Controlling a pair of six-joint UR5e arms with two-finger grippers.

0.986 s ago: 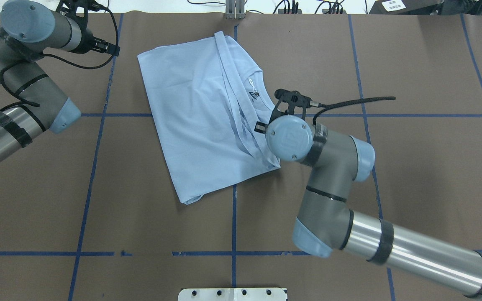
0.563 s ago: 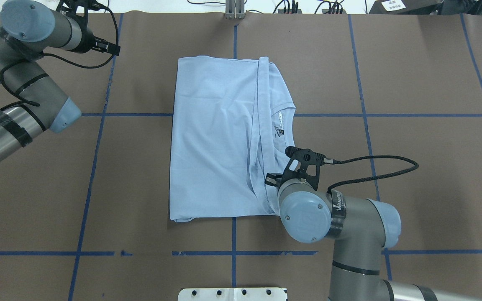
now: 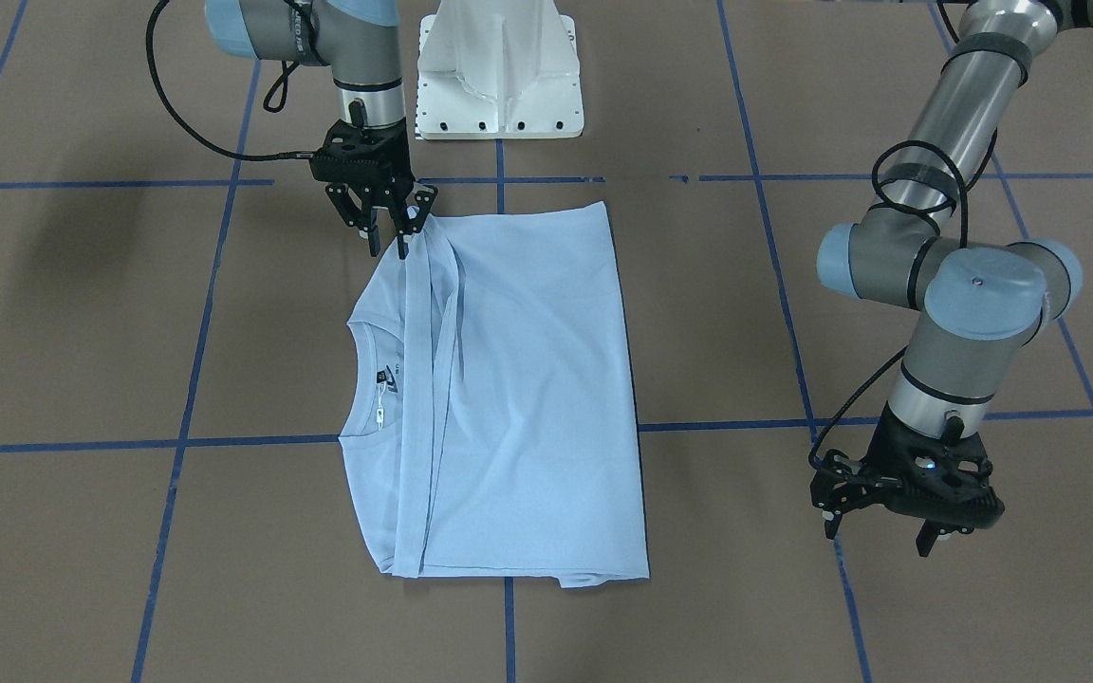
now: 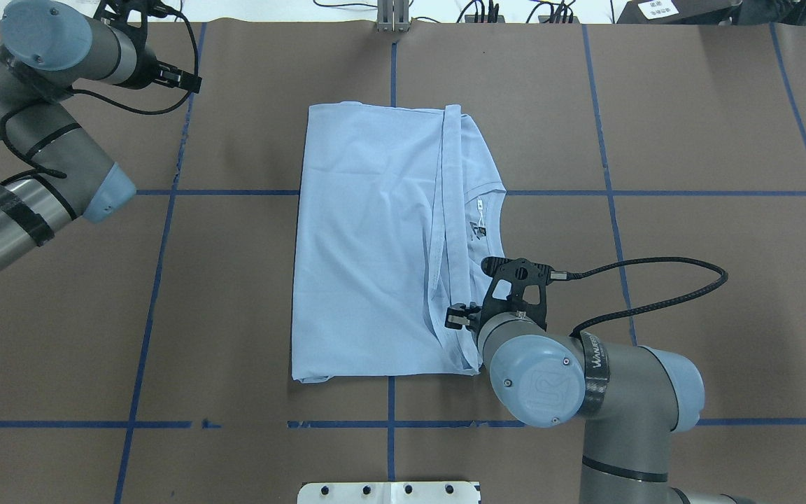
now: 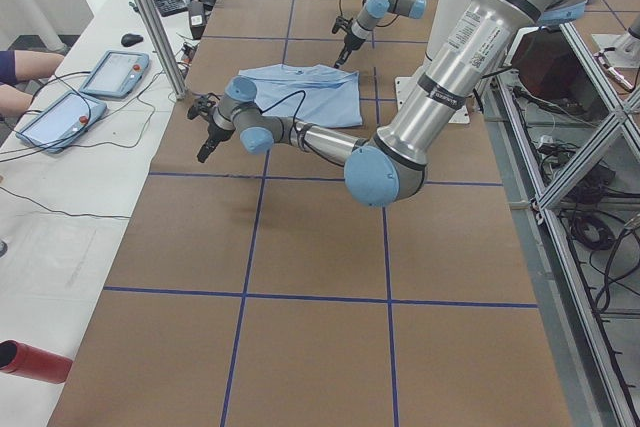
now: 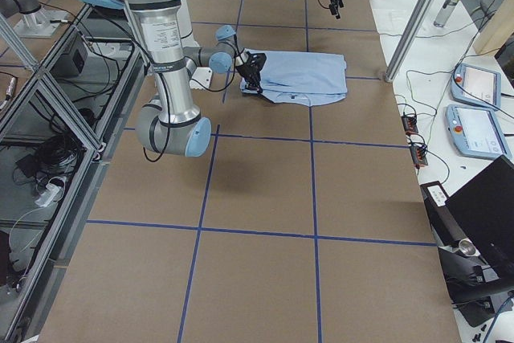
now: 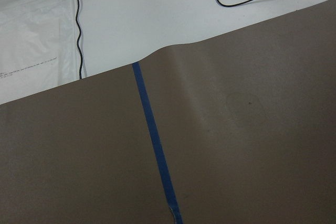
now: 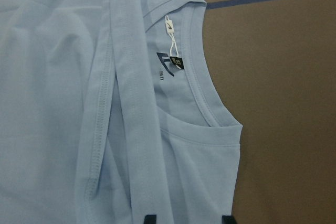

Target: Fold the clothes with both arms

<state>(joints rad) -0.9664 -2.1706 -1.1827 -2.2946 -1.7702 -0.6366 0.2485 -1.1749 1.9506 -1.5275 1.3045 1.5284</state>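
Black right end effector (image 3: 387, 245), released, sits at the pale blue fabric T-shirt's (image 3: 527, 379) near right corner; left end effector (image 3: 879, 536), also released, hangs well apart.

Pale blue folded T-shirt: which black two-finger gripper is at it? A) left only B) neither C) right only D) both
C: the right gripper has its jaws spread at the pale blue folded T-shirt's corner nearest the white pedestal base. The left gripper hangs over the brown paper-covered table, apart from the shirt.
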